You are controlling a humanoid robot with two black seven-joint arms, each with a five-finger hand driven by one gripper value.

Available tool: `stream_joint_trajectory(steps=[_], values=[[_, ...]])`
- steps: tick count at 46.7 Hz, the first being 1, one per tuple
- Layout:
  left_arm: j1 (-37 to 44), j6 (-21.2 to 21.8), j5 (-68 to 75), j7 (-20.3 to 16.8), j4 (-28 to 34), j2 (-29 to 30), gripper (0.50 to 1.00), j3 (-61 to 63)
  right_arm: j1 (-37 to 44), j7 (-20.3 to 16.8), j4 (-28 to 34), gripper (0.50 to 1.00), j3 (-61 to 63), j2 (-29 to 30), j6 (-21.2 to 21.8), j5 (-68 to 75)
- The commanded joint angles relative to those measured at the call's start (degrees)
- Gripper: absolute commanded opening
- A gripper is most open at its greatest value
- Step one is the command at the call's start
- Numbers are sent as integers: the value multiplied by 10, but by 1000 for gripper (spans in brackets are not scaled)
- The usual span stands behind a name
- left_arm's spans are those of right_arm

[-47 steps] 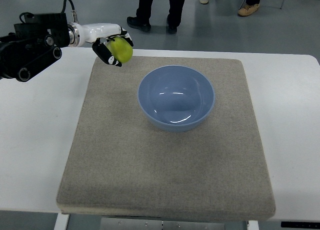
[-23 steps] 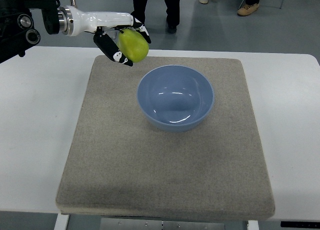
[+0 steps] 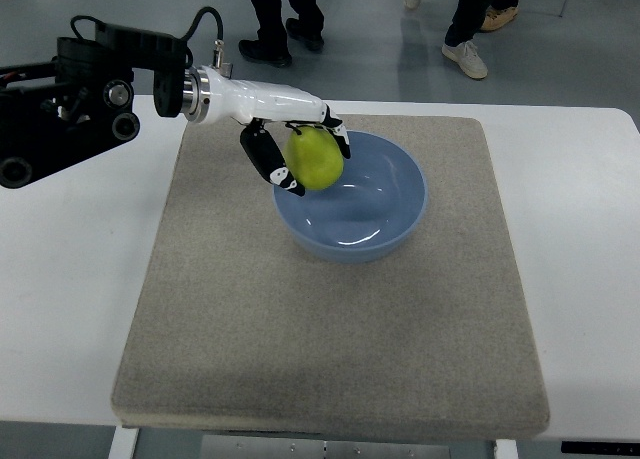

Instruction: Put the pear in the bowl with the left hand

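Note:
My left hand comes in from the left edge on a white and black arm and is shut on a yellow-green pear. It holds the pear in the air over the left rim of the blue bowl. The bowl stands upright and empty at the far middle of a grey mat. The right arm does not show.
The mat lies on a white table. People's legs and shoes stand on the floor beyond the table's far edge.
My left hand has carried the pear right and toward me, from beyond the mat's far left corner to above the bowl's left rim.

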Motion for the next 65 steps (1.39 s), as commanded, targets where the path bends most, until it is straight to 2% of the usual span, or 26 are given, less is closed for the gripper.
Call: stream_joint_trajectory(steps=[1,4,8,11,15,17,21,24,37,55,65], values=[[7,0,15,1,8,-24,544,-1,0,0,0,926,0,0,0,0],[7,0,16,1,11,-27,561,-1,0,0,0,924,0,0,0,0],[7,0,17,1,14,-32,638,-1,0,0,0,924,0,0,0,0],[9,1,20,1,23,-37,732,-2,0,0,0,924,0,0,0,0],[10,1,22,1,27,-38,803,-2,0,0,0,926,0,0,0,0],[10,1,24,1,27,-38,876,-2,0,0,0,924,0,0,0,0],[10,2,22,1,27,-37,960,-2,0,0,0,924,0,0,0,0],[10,2,18,1,26,-37,990,-2,0,0,0,924,0,0,0,0],[12,2,-47,1,48,-31,994,-42,0,1,0,924,0,0,0,0],[11,2,-383,1,215,-36,994,-68,0,0,0,924,0,0,0,0],[13,1,-516,1,290,-36,994,-68,0,0,0,926,0,0,0,0]])
